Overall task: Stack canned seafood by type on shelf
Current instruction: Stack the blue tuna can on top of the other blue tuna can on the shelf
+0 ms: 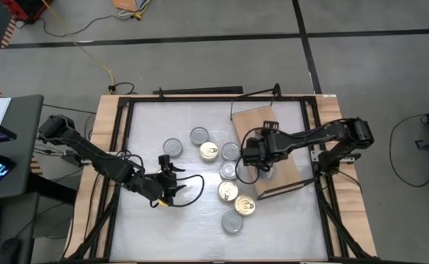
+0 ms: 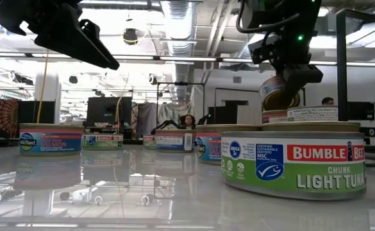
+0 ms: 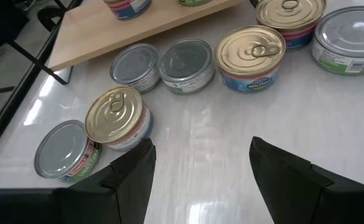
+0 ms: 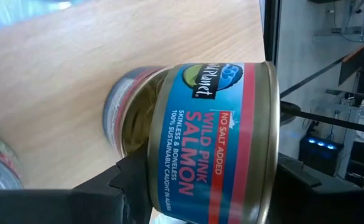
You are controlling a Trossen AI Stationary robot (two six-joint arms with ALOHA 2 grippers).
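Observation:
Several round tins of canned seafood lie on the white table, gold lids (image 1: pixel 210 151) (image 1: pixel 228 191) among silver ones (image 1: pixel 172 147) (image 1: pixel 232 222). The shelf (image 1: pixel 280 132), a light wooden board, lies at the far right. My right gripper (image 1: pixel 252 163) hangs over the board's left part, shut on a blue-and-red salmon tin (image 4: pixel 213 124). Below it another tin (image 2: pixel 299 114) stands on the board. My left gripper (image 1: pixel 166 183) hovers open over bare table left of the tins; in its wrist view a gold-lidded tin (image 3: pixel 116 118) and a silver one (image 3: pixel 63 149) lie just ahead. My right gripper pinches the salmon tin between its two fingers, one on each flat end (image 4: pixel 135 134), as the wrist view shows it. The fingers slant down from the table's right. The tin is lifted clear and tilted (image 2: pixel 277 93), on edge above the tin on the board.
A black metal frame (image 1: pixel 126 132) rims the table, with pale wood outside it. No tins stand on the board's far part. Bare table lies at the near left. A person shows in the room beyond (image 2: pixel 188 120).

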